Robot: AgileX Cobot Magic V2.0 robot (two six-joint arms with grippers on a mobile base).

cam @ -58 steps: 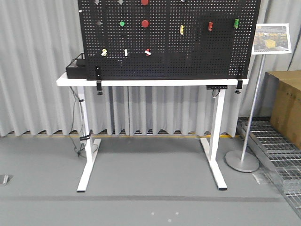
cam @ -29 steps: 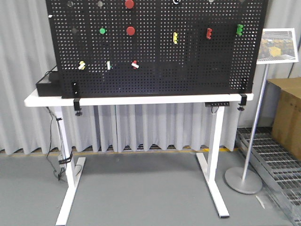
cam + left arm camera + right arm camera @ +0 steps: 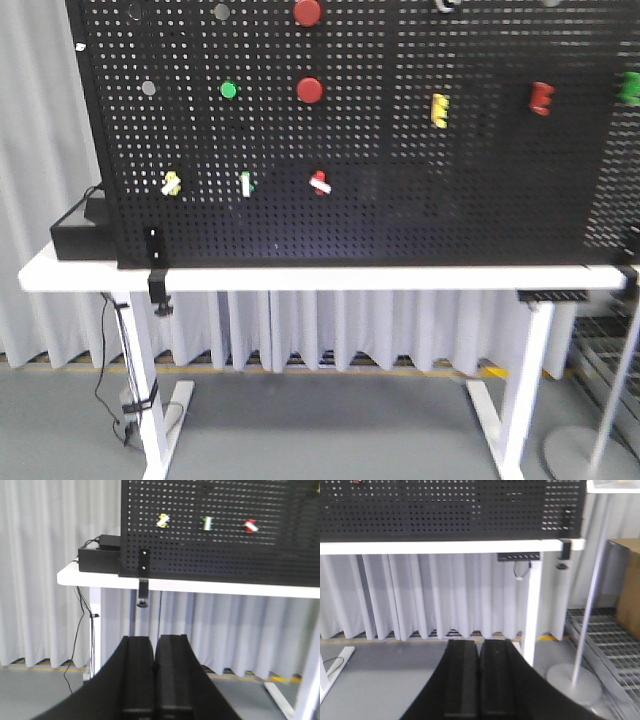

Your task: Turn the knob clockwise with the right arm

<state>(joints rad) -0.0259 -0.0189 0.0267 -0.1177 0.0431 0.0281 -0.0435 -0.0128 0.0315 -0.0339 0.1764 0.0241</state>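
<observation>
Knobs of lever type, three in number, sit in a row on the lower left part of the pegboard point(image 3: 400, 200), which stands upright, clamped along the front edge of the desk point(image 3: 300, 278). I record a yellow knob point(image 3: 171, 183), a green-and-white knob point(image 3: 246, 183) and a red-and-white knob point(image 3: 320, 183). The task line does not say which is meant, and I cannot tell.

My right tool point(image 3: 479, 645) is closed, fingers pressed together with nothing between them. It hangs low, facing the underside of the desk near its right end, well apart from every knob. No knob shows clearly in that wrist view. My left tool point(image 3: 155, 641) is likewise closed and empty, low before the desk's left end.

Judgement on the step in hand: this is the approach, with turning not yet begun. To do it well, I should:
- raise the right arm to the knob row and carry it toward the left end of the desk;
- part the fingers before arrival;
- come in square to the board;
- set one finger on each side of the lever, then close firmly;
- turn the wrist about the knob's own axis, without pulling outward;
- keep clear of the neighbouring knobs, which are near.

Writing: none readable. A black box point(image 3: 78, 238) at the desk's left end shows no legible label or brand.
</observation>
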